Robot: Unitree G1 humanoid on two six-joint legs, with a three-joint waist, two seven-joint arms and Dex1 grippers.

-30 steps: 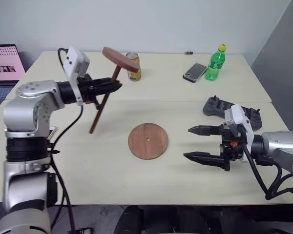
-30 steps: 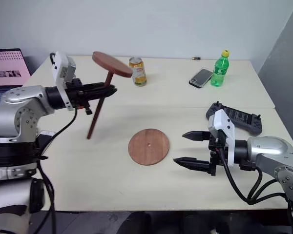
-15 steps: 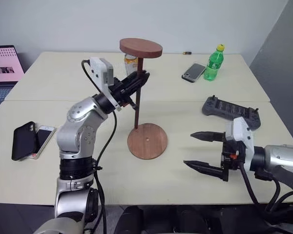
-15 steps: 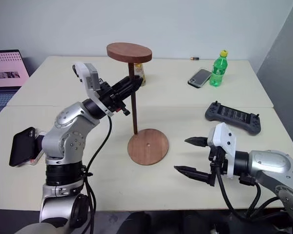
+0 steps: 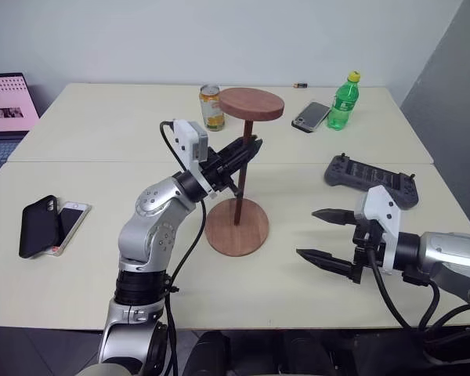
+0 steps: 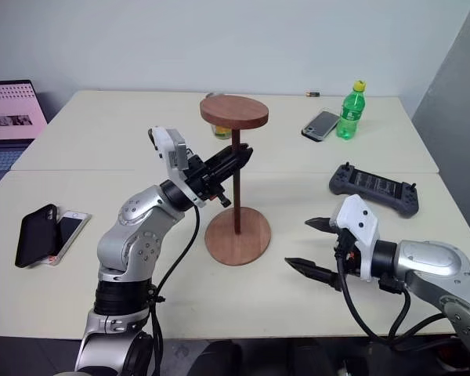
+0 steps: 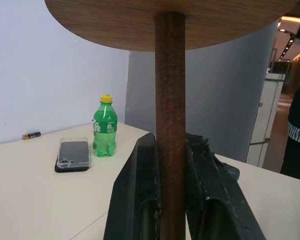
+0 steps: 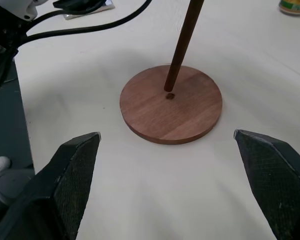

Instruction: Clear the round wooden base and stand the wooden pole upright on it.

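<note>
Black fingers of the left gripper (image 6: 233, 159) are pinched tight on the wooden pole (image 6: 236, 188), and what a swing: a second ago that pole hung tilted out to the left of the disc, now it stands near upright with its foot just above the round wooden base (image 6: 250, 240), disc end up. That puts the placing step almost home. From the right wrist view the foot hangs just over the centre hole (image 8: 170, 96), not in it, so seating looks unfinished. The right gripper (image 6: 316, 247) waits near the base, fingers spread wide, holding nothing. The foot does not yet bear on the wood.
</note>
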